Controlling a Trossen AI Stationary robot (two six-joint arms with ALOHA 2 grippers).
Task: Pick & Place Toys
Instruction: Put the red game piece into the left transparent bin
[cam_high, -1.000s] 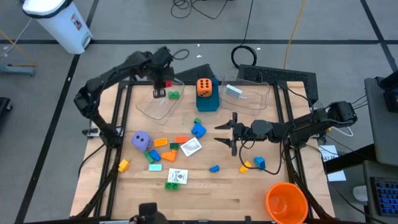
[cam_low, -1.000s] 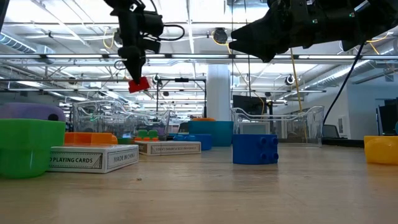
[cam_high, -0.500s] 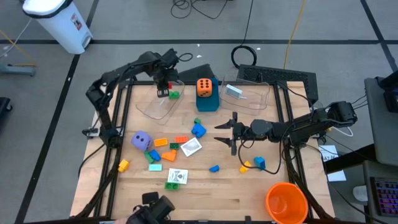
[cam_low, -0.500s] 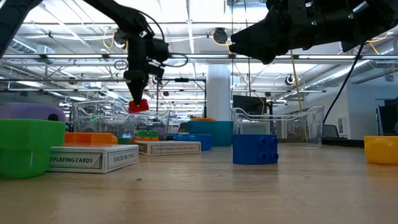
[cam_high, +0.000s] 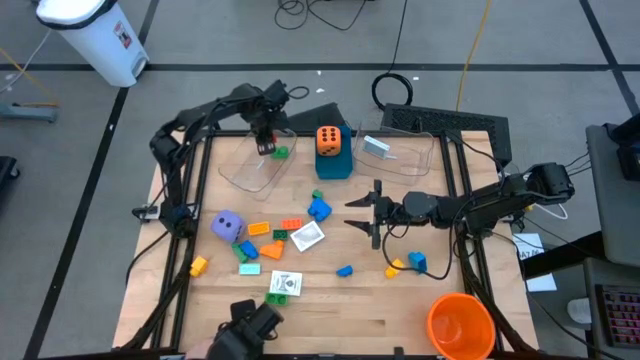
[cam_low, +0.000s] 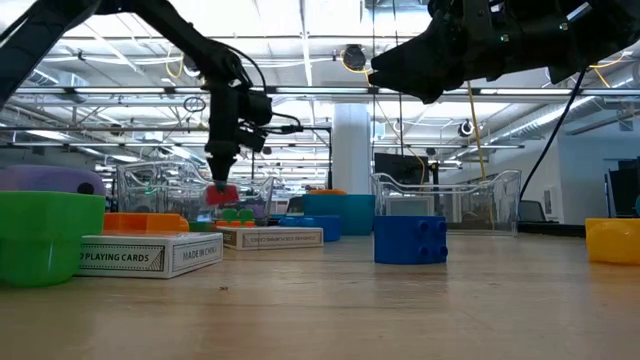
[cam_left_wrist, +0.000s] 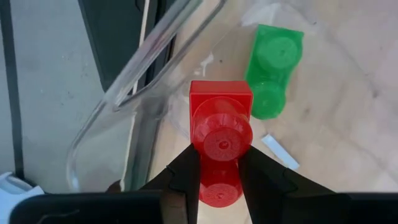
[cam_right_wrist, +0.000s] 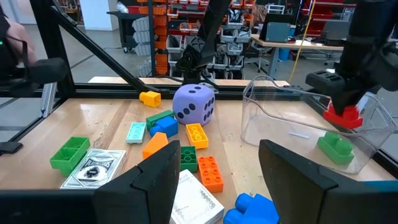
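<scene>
My left gripper (cam_high: 264, 143) is shut on a red brick (cam_left_wrist: 219, 146) inside the left clear tub (cam_high: 250, 170), just above its floor, beside a green brick (cam_left_wrist: 273, 70) that lies on the tub floor. My right gripper (cam_high: 366, 213) is open and empty above the table's middle. Loose bricks (cam_high: 262, 232), a purple die (cam_high: 228, 226) and white cards (cam_high: 306, 237) lie at the table's left middle. An orange die (cam_high: 328, 140) sits on a blue box (cam_high: 334, 165). My left gripper pinches the red brick by its two opposite sides (cam_left_wrist: 196, 163) between its two fingers. The fingers come from above, pointing down. The brick hangs below the fingers, studs facing the camera, close over the tub floor; I cannot tell whether it touches the floor.
A second clear tub (cam_high: 400, 155) stands at the far right of the blue box. A big orange cup (cam_high: 460, 325) stands at the near right corner. Blue and yellow bricks (cam_high: 408, 262) lie near my right arm. Black frame rails (cam_high: 190, 200) run along the table's sides.
My left gripper has gone down with the red brick, from above the left clear tub's rim into the tub, beside the green brick. It has stayed shut on the brick.
</scene>
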